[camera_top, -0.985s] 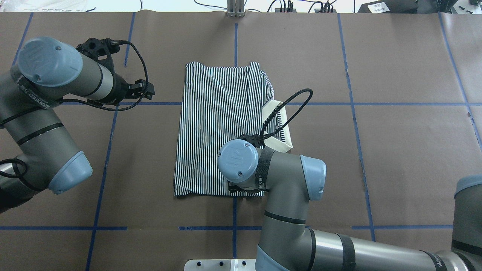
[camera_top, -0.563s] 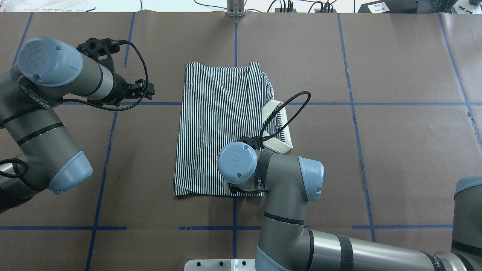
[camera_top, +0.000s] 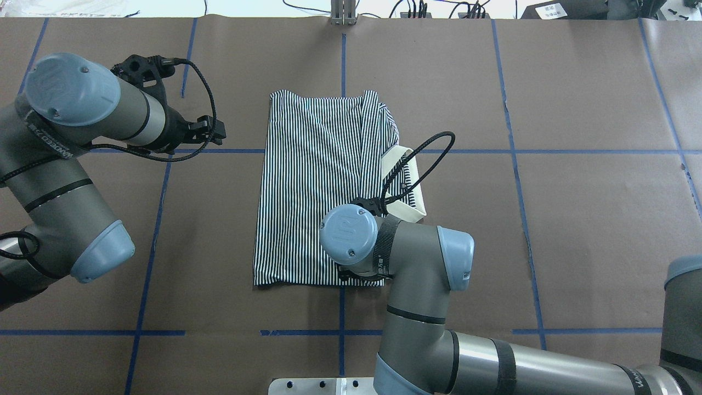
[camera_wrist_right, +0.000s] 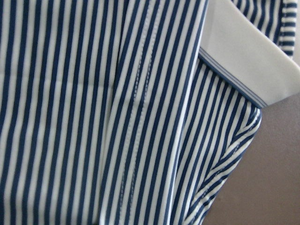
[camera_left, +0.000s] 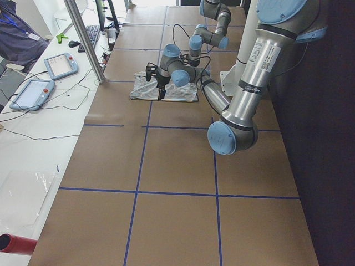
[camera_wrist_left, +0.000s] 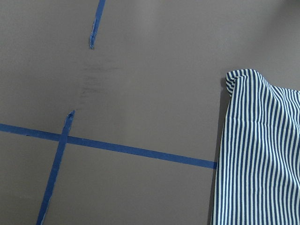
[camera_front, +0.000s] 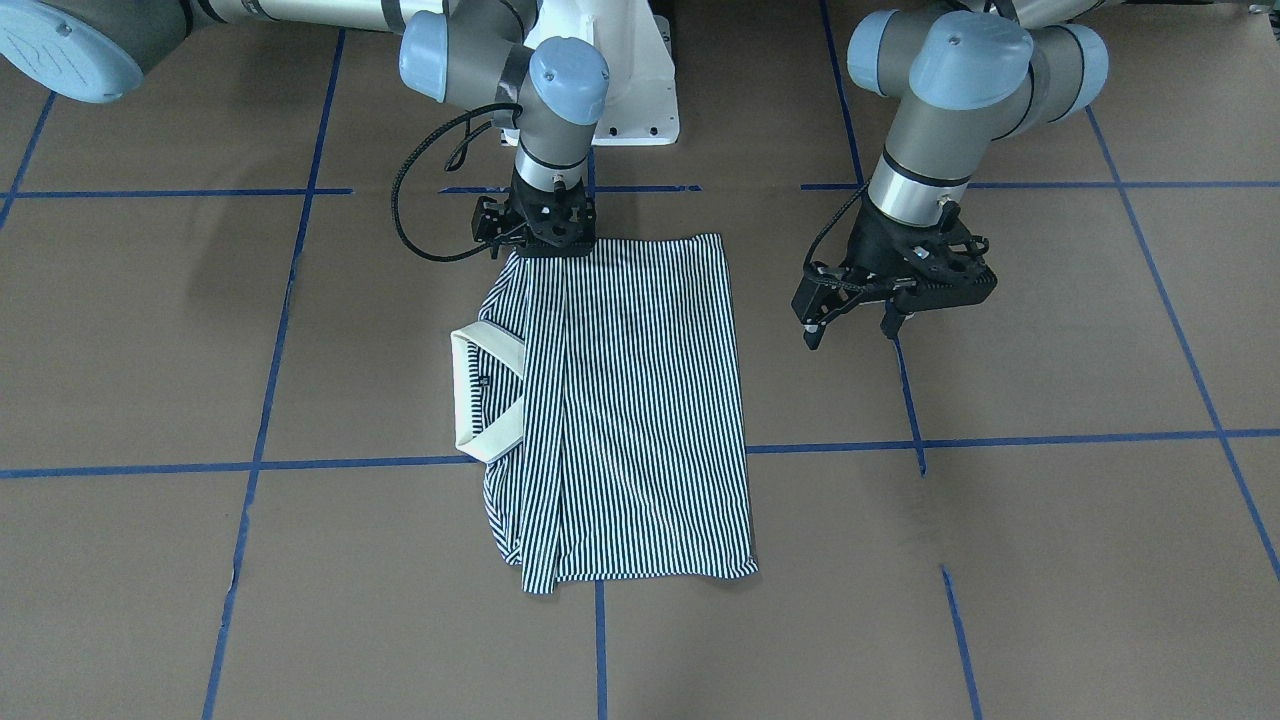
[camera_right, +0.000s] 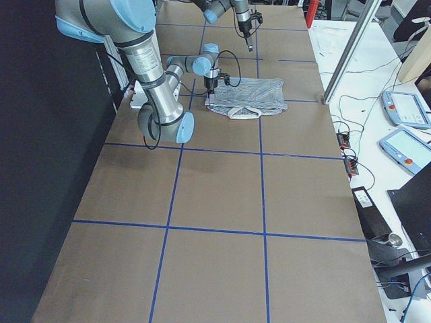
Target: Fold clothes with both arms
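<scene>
Desk (camera_top: 576, 219): brown paper cover with a blue tape grid.

Right arm (camera_top: 422, 263): reaches in over the robot-side edge of the shirt, wrist pointing straight down.

Left arm (camera_top: 71, 126): off to the robot's left of the garment.

Polo shirt (camera_top: 312, 186): lies flat mid-desk as a tall rectangle, already doubled lengthwise. Striped layers are stacked, with a ridge running down the length.

Left end effector (camera_front: 848, 338): hangs above bare desk near the shirt's left edge but apart from it. Fingers are spread and carry nothing.

Right end effector (camera_front: 545, 240): down at the shirt's near edge, toward the collar-side corner. Its fingers are hidden, so I cannot tell whether it is clenched or released. Its wrist view shows close-up cloth, the collar and a patch of bare desk.

Collar (camera_front: 465, 390): cream, sticks out past the robot's-right edge and lies on the paper.

Handling, as judged:
- The knit looks thin, light and limp, so it should sag between hold points.
- The stacked layers may slide apart.
- The collar looks like the only stiffer part.
- Best hold is the two corners of the near edge, pinching every layer.
- Both arms should lift together so the fold line stays square.
</scene>
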You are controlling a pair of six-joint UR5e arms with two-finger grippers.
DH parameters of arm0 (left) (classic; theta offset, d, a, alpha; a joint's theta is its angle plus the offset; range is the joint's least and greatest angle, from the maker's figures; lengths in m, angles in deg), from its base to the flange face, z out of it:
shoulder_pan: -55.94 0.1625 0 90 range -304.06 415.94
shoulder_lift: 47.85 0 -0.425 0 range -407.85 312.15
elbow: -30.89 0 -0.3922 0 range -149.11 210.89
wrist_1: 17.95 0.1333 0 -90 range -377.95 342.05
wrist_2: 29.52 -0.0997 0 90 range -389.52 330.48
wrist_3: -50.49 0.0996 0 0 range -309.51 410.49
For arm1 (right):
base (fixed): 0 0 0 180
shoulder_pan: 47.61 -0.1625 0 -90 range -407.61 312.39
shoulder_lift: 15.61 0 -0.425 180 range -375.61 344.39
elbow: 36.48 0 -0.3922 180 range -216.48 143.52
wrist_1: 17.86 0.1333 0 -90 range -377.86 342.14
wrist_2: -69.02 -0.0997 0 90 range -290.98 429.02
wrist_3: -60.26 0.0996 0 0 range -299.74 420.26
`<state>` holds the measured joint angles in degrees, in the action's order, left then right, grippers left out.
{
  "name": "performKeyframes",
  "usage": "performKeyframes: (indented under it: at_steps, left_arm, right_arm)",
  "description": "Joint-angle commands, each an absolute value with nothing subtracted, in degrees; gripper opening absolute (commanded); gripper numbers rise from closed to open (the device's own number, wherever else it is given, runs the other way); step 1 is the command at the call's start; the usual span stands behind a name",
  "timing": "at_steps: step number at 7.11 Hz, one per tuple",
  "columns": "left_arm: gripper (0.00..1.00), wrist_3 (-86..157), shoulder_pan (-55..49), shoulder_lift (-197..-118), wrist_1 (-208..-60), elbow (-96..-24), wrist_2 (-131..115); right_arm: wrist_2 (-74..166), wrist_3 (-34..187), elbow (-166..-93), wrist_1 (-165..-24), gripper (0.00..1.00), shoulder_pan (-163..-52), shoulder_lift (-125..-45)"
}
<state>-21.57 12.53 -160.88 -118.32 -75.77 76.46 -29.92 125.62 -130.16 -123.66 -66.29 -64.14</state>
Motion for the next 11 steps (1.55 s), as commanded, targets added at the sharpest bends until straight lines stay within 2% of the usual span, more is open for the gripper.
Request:
performKeyframes:
  at_steps: [1,4,6,11]
  left_arm:
    - [1.0,-21.8,12.6,-160.9,-118.3,-75.7,76.7]
    - [1.0,-21.8,12.6,-161.1,-118.3,-75.5,76.8]
    - [1.0,-22.0,12.6,-161.2,-118.3,-75.5,77.0]
    - [1.0,-22.2,13.1,-161.6,-118.3,-75.6,77.0]
  right_arm:
    - [-30.6,125.4,-130.6,-123.9,1.0,-67.5,-64.4]
    - [-30.7,125.4,-131.2,-123.9,1.0,-67.7,-66.4]
    - [-30.8,124.4,-136.8,-124.9,1.0,-68.1,-70.3]
    - [-30.6,121.5,-138.0,-125.7,1.0,-70.5,-73.3]
